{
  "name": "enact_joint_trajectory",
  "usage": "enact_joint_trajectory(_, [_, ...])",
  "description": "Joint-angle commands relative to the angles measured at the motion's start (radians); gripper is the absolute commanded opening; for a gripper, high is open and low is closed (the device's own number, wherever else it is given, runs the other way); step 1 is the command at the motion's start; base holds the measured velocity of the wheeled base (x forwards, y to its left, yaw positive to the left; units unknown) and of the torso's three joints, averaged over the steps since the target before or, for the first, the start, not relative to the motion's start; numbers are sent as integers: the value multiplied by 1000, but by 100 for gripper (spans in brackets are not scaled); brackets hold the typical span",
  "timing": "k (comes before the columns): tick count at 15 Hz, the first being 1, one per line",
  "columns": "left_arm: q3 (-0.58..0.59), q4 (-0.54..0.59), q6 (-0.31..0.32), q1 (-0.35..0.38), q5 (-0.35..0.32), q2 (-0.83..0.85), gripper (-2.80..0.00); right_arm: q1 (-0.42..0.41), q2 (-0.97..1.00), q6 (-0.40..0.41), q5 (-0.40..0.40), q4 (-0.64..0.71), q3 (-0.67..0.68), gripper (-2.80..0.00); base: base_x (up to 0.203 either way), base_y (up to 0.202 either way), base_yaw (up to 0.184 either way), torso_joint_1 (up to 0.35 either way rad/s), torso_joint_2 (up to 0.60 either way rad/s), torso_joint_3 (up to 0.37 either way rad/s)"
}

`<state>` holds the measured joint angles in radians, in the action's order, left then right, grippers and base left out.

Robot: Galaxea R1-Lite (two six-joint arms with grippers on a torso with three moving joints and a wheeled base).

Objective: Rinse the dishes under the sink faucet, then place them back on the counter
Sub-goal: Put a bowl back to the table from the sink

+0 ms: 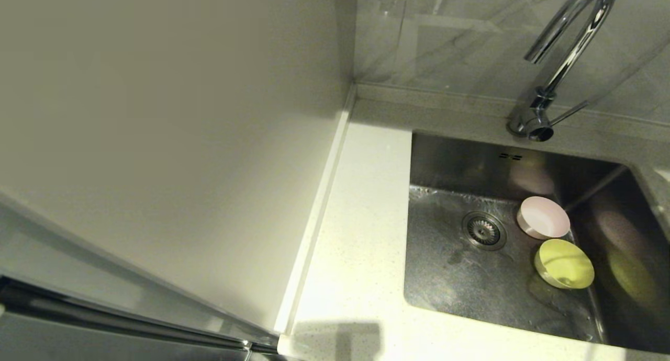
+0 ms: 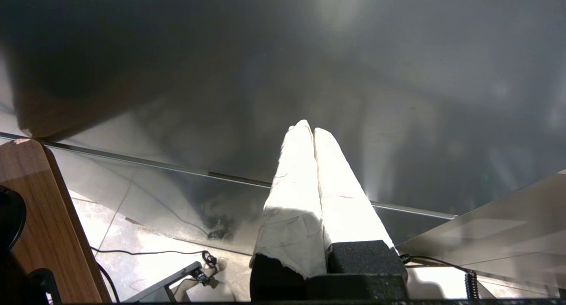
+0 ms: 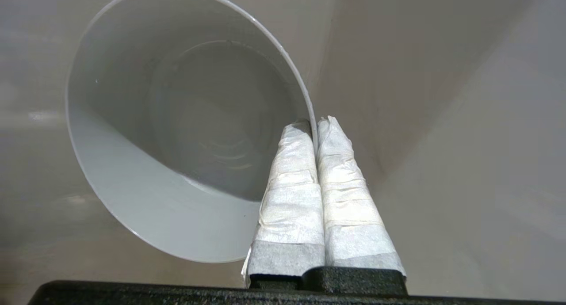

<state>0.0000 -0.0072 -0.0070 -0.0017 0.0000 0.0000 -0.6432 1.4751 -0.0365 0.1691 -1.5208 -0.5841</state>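
The right tool (image 3: 316, 121) has its 2 taped fingers pinched together; the left tool (image 2: 309, 127) hangs parked, fingers pressed together.

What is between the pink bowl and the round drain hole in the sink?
Nothing: only bare wet steel of the sink separates the pink bowl from the drain, as the head view shows.

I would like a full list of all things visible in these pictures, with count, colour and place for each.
pink bowl: one, pale pink, in the sink, right of the drain
yellow-green bowl: one, in the sink, beside the pink bowl
blue-white bowl: one, pale, rim pinched in the right gripper
sink: one, steel basin
drain: one, round strainer
faucet: one, chrome, behind the sink
counter: white speckled, left of the sink
left gripper: shut, empty, parked away from the sink
right gripper: shut on the bowl's rim
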Motion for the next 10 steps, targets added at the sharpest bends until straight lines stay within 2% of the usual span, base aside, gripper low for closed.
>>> enact_joint_trajectory(1, [3, 0, -1, 0, 0, 0, -280, -1, -37, -1, -80, -9, -8, -280, 0, 0, 0, 0, 0, 0])
enact_joint_trajectory(4, [3, 0, -1, 0, 0, 0, -280, 1, -52, 14, -107, 28, -7, -280, 0, 0, 0, 0, 0, 0])
enact_joint_trajectory(7, [3, 0, -1, 0, 0, 0, -280, 1, -66, 59, -171, 238, -28, -280, 0, 0, 0, 0, 0, 0])
enact_joint_trajectory(8, [3, 0, -1, 0, 0, 0, -280, 2, -72, 65, -175, 251, -41, -280, 0, 0, 0, 0, 0, 0])
enact_joint_trajectory(10, [3, 0, -1, 0, 0, 0, -280, 2, -76, 72, -179, 239, 23, -280, 0, 0, 0, 0, 0, 0])
